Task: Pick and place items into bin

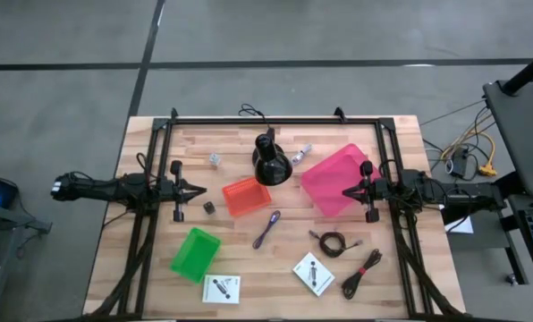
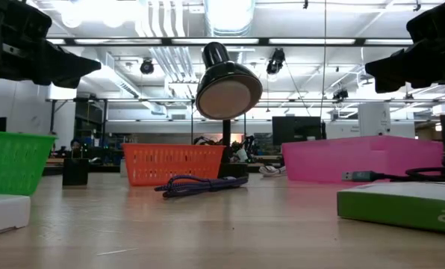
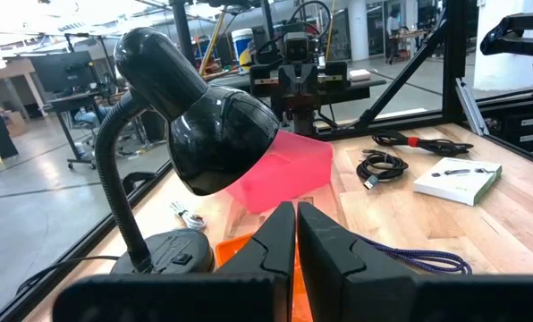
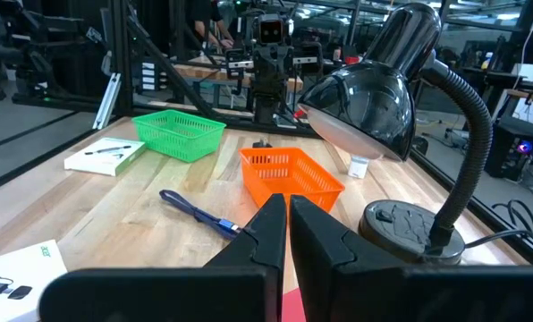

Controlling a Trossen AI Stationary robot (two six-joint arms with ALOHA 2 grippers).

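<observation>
Tabletop purple cord between claws

place: lab/workshop | evid: concrete floor, ceiling ducts, other robot rigs

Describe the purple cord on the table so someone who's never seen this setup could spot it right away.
Start at the black desk lamp near the table's far middle, then come forward past the orange basket beside it. On the bare wood just in front lies the purple cord, a thin folded strand. Unlike the black coiled cables to its right, it is purple and lies stretched out, not looped.
</observation>
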